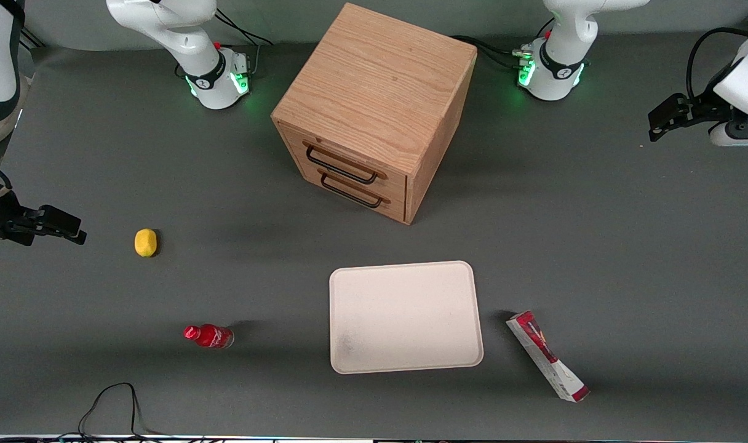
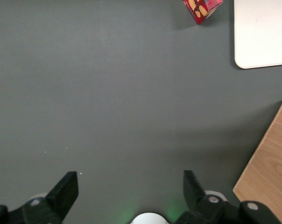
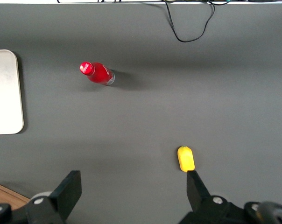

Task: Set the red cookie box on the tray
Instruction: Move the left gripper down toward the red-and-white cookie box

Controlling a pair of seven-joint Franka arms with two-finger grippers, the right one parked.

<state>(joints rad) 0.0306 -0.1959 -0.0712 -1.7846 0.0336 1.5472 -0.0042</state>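
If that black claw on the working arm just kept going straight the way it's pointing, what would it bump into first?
Most likely just the bare grey table. The gripper is open and points down at the mat. The red cookie box, the tray and the wooden cabinet all sit off to the sides of that line.

I can read no text, brand, number or sign anywhere. The red cookie box (image 1: 547, 355), at the lower right of the front view, carries white sections and small print, but I cannot make out a single letter of it. The end of it that the left wrist view catches shows only a pictured pattern. The red bottle (image 1: 209, 336) at the lower left has a label too small for me to read. The gripper (image 1: 668, 123) bears no marking I can read.
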